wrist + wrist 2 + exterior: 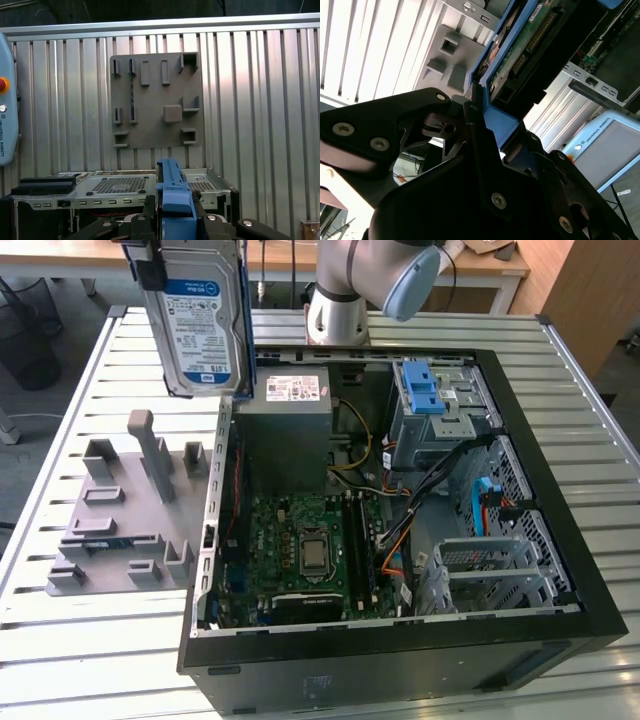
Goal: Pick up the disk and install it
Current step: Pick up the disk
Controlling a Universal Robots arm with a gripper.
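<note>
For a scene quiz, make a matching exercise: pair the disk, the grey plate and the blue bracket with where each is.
Things:
1. disk
2. plate
3. bracket

Places:
A. inside the case
B. held up in the gripper
C. flat on the table, beside the case

Pairs: 1-B, 2-C, 3-A

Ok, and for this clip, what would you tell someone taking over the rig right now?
Gripper: shut on the disk, clamping its blue carrier frame.
Disk: held upright in the air, above the left edge of the open computer case, beside the grey fixture plate.
Done: pickup; the disk hangs clear of the slatted table.
Left: install; the disk is not yet inside the case.
</note>
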